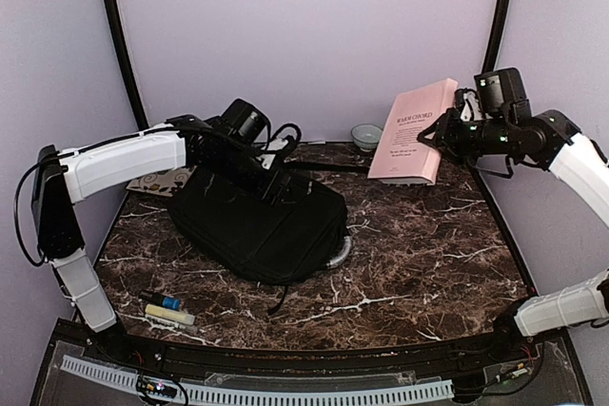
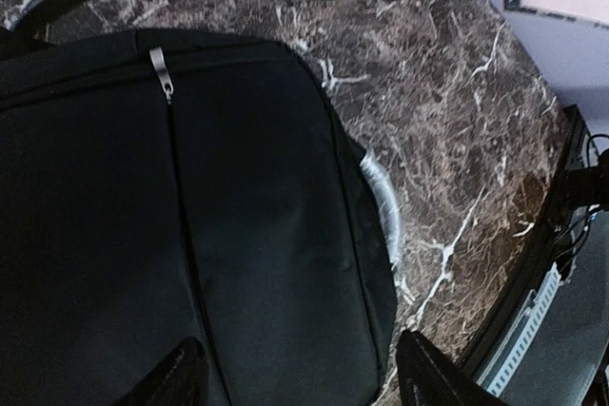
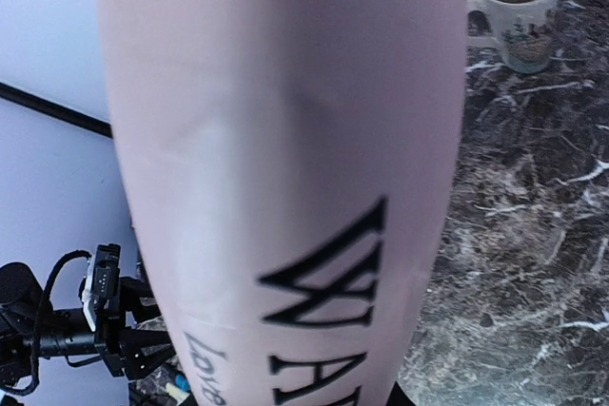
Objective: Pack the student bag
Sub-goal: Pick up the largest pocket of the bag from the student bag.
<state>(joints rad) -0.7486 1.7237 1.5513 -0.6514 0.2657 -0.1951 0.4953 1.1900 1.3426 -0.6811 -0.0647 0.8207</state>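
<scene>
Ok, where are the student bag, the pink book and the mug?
student bag (image 1: 257, 221), top external view, middle of its black fabric.
pink book (image 1: 416, 135), top external view, centre of its cover.
mug (image 3: 523, 35), right wrist view, printed outer wall.

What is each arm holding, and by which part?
The right gripper holds the pink book by its right-hand edge; the left gripper, open over the student bag, holds nothing.
</scene>
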